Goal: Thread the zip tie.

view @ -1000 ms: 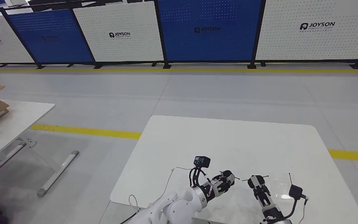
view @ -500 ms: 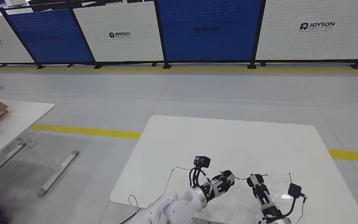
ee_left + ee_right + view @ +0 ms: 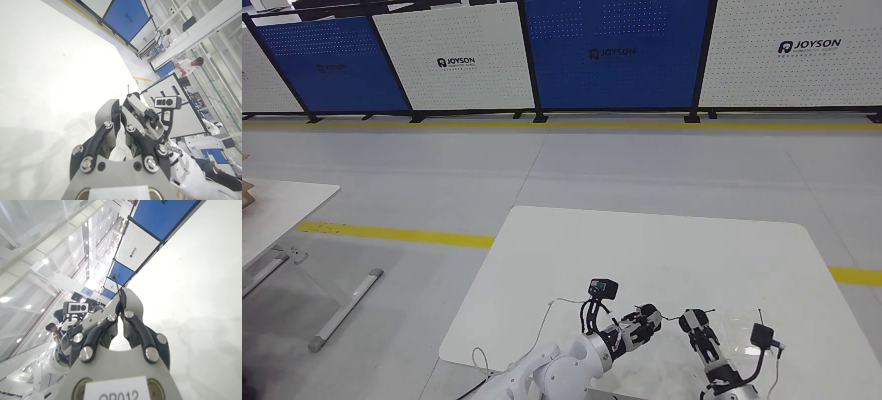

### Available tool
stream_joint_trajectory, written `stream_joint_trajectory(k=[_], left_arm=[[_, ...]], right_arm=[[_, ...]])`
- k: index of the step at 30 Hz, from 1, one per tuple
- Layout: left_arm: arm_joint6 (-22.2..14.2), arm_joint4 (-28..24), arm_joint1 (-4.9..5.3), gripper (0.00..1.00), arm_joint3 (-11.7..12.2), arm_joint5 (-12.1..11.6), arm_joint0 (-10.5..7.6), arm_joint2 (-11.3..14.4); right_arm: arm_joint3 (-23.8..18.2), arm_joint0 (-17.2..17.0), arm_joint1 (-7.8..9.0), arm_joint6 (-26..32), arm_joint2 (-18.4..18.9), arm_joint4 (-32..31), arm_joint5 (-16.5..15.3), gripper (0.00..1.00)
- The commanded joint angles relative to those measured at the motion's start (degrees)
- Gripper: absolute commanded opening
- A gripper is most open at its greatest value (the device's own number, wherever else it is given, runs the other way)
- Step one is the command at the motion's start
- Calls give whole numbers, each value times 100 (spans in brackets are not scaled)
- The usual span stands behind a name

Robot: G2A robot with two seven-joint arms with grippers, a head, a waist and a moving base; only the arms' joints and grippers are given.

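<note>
R fingers nudged toward L fingers, clamp zip tie; L pair together.

Only a short part of the zip tie is hidden between the right gripper's closed jaws, the rest poking out. Whether the left gripper's pressed-together jaws pinch the tie cannot be told. From above, the tie is a thin dark line.
</note>
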Motion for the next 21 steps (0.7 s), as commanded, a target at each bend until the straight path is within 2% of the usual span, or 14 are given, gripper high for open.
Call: stream_joint_trajectory(k=[1, 8, 14, 21], left_arm=[[0, 0, 0, 0, 0, 0, 0, 0], [10, -4, -1, 0, 10, -7, 6, 3], [92, -60, -20, 0, -39, 200, 30, -23], [92, -60, -20, 0, -39, 200, 30, -23]], right_arm=[[13, 0, -10, -9, 1, -17, -23, 0], [23, -52, -22, -87, 73, 3, -114, 0], [23, -52, -22, -87, 73, 3, -114, 0], [23, -52, -22, -87, 73, 3, -114, 0]])
